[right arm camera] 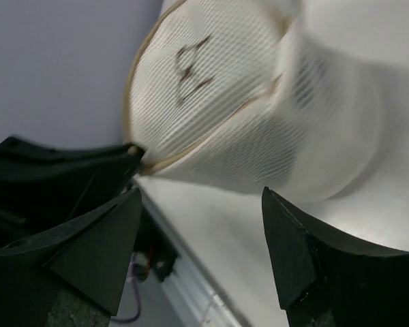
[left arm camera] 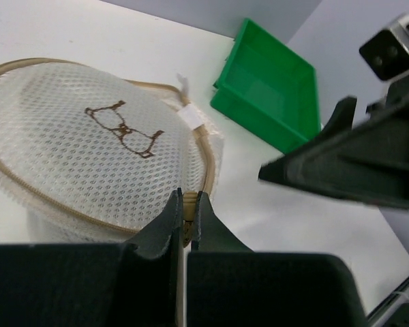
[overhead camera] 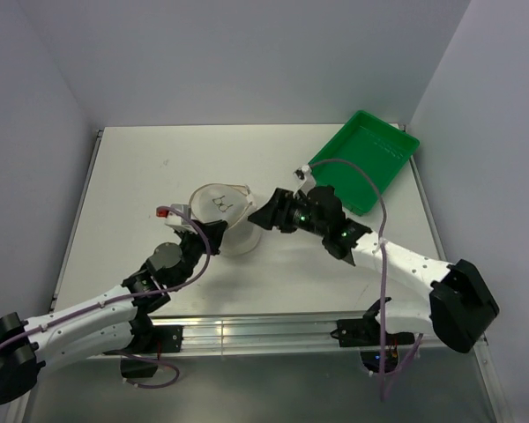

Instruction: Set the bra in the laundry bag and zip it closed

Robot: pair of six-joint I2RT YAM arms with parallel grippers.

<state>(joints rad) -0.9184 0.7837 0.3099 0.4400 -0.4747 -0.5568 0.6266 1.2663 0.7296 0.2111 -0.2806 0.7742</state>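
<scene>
My left gripper (left arm camera: pixel 187 203) pinches the tan zip rim of the laundry bag (left arm camera: pixel 88 150) standing on the tabletop (left arm camera: pixel 259 218). My right gripper (right arm camera: pixel 199 197) is spread wide just beside it.

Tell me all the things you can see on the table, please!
laundry bag: one, white mesh with a tan rim, middle of the table.
tray: one, green, far right corner of the table.
table: one, white, under everything.
left hand: one, black, pinched shut on the bag's tan rim.
right hand: one, black, open, close to the bag's right side.
</scene>
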